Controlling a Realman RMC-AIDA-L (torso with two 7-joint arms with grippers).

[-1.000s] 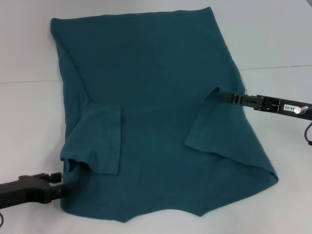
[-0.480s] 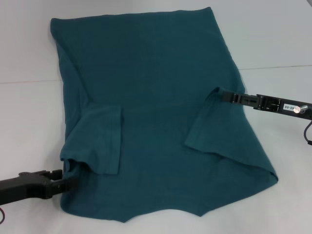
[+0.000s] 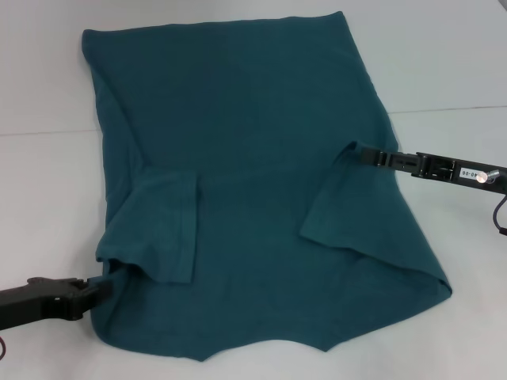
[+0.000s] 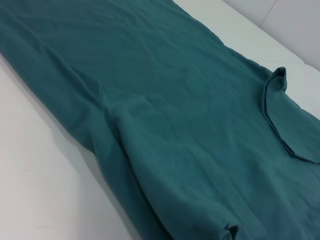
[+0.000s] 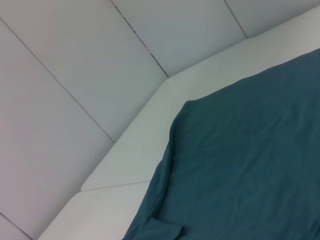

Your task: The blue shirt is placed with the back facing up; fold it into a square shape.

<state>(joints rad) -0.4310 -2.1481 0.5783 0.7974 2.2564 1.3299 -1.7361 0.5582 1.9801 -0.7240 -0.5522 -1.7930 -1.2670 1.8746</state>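
The blue shirt lies flat on the white table, plain side up, with both sleeves folded inward over the body. My left gripper sits at the shirt's near left edge, beside the folded left sleeve, and is closing on the fabric there. My right gripper reaches in from the right and is open above the top corner of the folded right sleeve. The left wrist view shows wrinkled shirt fabric up close. In the right wrist view, the shirt shows with its far edge.
The white table surrounds the shirt on all sides, with a seam line running across it. The right wrist view shows the table's far raised edge and pale wall panels behind it.
The left gripper has shifted a little to the left, and the shirt's near left corner has been drawn out with it. The right gripper has barely moved.
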